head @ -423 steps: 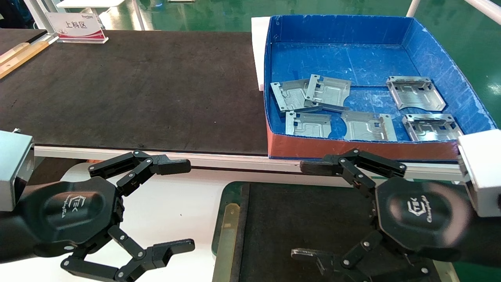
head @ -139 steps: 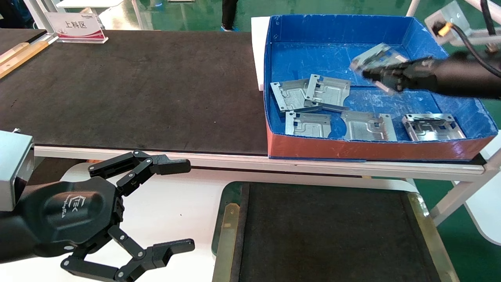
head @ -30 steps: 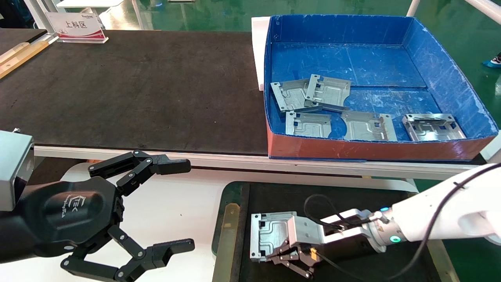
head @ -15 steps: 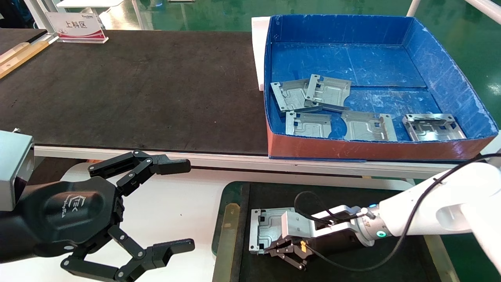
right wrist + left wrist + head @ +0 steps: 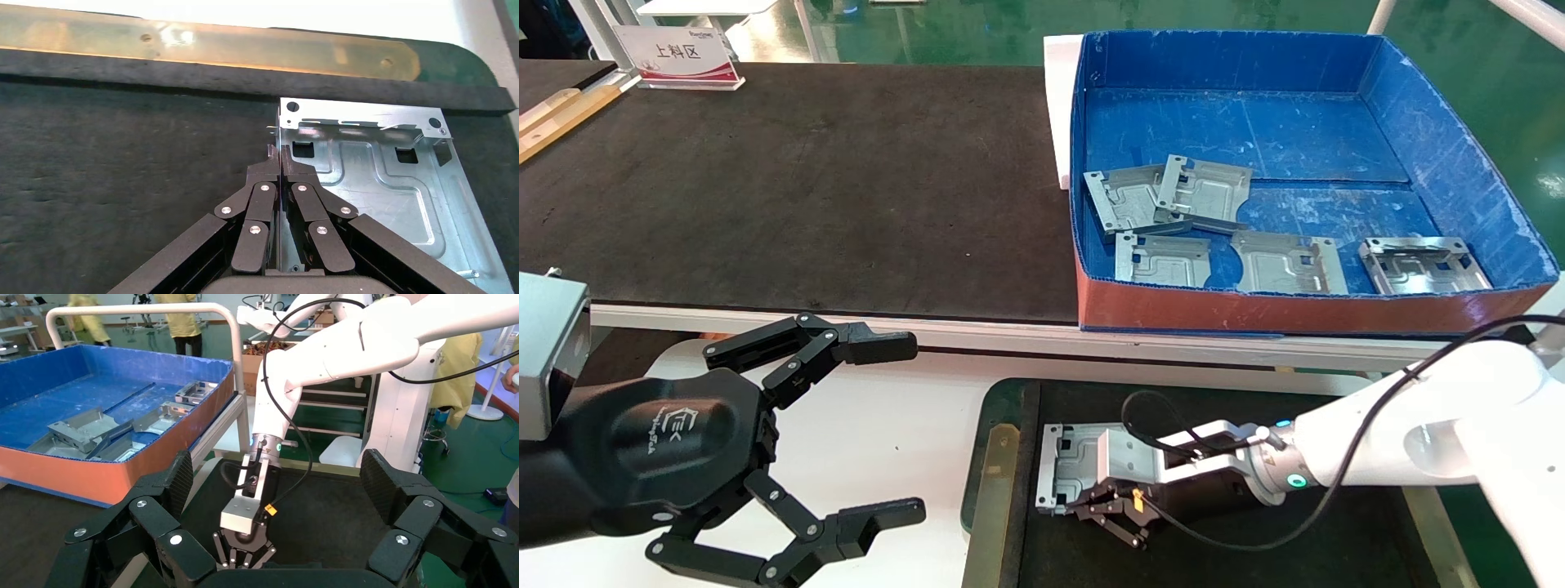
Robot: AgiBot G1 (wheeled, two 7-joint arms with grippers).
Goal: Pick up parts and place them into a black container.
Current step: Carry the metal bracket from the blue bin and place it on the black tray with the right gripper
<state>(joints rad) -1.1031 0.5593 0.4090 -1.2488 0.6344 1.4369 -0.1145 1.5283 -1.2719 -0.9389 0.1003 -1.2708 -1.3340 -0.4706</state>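
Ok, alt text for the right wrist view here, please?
The right gripper, fingers pinched shut on the edge of a silver metal plate, holds it over the tray's black floor. The plate's far end sits near the tray's brass-coloured side strip.

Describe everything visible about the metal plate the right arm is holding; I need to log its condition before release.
The plate is silver-grey stamped sheet metal, roughly square, with embossed channels, two small square cut-outs, corner holes and a bent tab along one edge. It looks clean and undamaged. The right end effector is shut on one side edge. In the wrist view the plate sits low over the black container, near its brass-strip side, roughly level. Whether it already touches the floor cannot be told.
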